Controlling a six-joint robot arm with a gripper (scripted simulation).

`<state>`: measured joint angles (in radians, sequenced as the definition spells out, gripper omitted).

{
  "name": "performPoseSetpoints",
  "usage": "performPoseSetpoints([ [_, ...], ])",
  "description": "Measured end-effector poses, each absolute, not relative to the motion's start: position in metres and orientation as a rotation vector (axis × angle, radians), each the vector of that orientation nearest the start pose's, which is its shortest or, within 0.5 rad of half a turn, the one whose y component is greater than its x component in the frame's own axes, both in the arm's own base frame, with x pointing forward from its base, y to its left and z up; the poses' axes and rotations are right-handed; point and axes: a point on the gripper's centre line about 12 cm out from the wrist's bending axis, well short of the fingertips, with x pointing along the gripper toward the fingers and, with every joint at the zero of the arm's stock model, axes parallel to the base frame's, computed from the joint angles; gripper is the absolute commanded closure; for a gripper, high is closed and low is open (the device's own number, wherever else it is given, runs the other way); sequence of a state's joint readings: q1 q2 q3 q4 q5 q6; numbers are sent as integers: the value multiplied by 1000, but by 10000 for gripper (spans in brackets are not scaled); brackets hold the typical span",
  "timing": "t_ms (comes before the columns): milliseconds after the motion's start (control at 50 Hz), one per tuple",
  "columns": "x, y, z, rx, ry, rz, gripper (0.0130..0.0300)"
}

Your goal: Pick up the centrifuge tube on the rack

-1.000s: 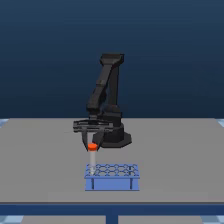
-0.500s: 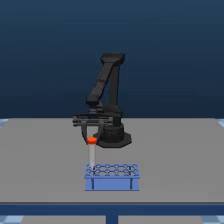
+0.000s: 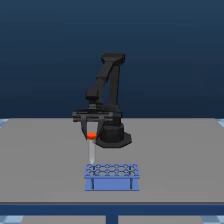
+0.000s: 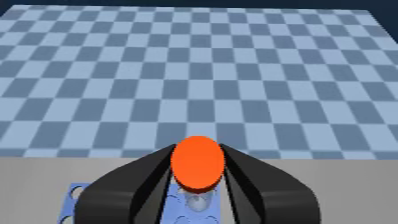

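The rack [image 3: 111, 176] sits nearest on the table [image 3: 45, 160]. Above its left end in the exterior view, the centrifuge tube [image 3: 91, 149] hangs higher than half a second ago, lifted clear. The claw [image 3: 92, 134] is clamped on its orange cap.

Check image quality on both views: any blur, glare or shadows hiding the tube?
Exterior view: soft and low in detail, flat light, no glare; the centrifuge tube reads as a pale sliver above the rack, its orange cap in the end effector. Wrist view: soft edges; the cap fills the near field, the dark fingers hide most of the rack; no cast shadows visible.
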<state>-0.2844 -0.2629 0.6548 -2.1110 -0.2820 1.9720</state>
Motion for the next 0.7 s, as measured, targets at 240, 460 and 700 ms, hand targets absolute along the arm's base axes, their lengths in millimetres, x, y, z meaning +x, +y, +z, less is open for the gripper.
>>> performPoseSetpoints([
  [240,349,-72,263,-8,523,-1,300],
  [460,349,-72,263,-2,525,-1,300],
  [700,349,-72,263,0,526,0,300],
])
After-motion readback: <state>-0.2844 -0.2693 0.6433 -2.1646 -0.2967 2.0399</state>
